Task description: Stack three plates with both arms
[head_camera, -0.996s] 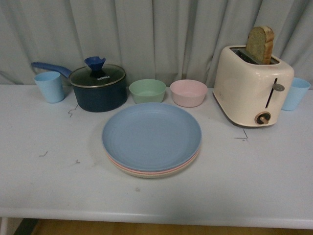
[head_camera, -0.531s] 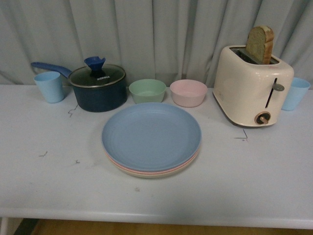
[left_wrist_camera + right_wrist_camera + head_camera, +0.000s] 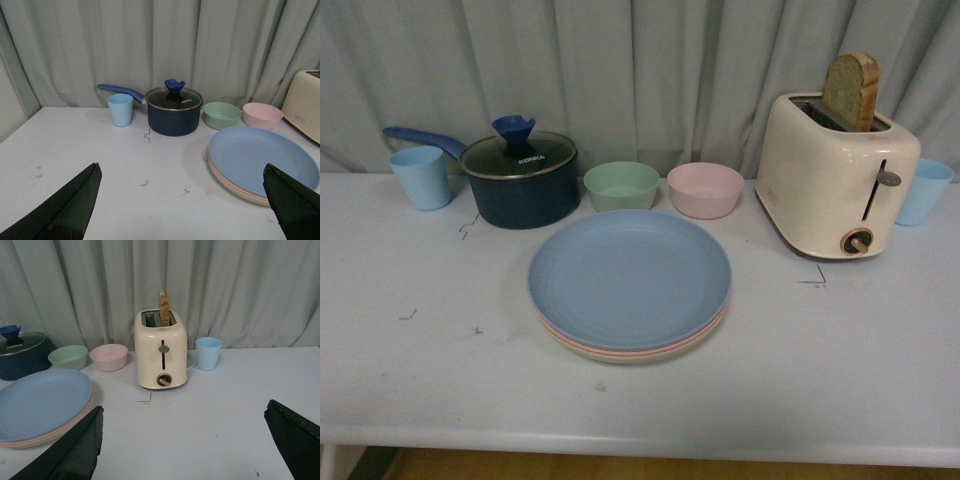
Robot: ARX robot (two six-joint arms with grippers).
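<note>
Three plates sit in one stack at the middle of the white table. The light blue plate [image 3: 630,277] is on top, the pink plate [image 3: 582,343] shows as a thin rim under it, and the beige plate [image 3: 640,356] is at the bottom. The stack also shows in the left wrist view [image 3: 262,160] and the right wrist view [image 3: 42,402]. Neither arm shows in the front view. My left gripper [image 3: 182,200] is open and empty, left of the stack. My right gripper [image 3: 185,440] is open and empty, right of the stack, in front of the toaster.
Along the back stand a light blue cup [image 3: 421,177], a dark blue lidded pot [image 3: 520,180], a green bowl [image 3: 621,185], a pink bowl [image 3: 705,189], a cream toaster [image 3: 835,175] with bread, and another blue cup [image 3: 923,191]. A grey curtain hangs behind.
</note>
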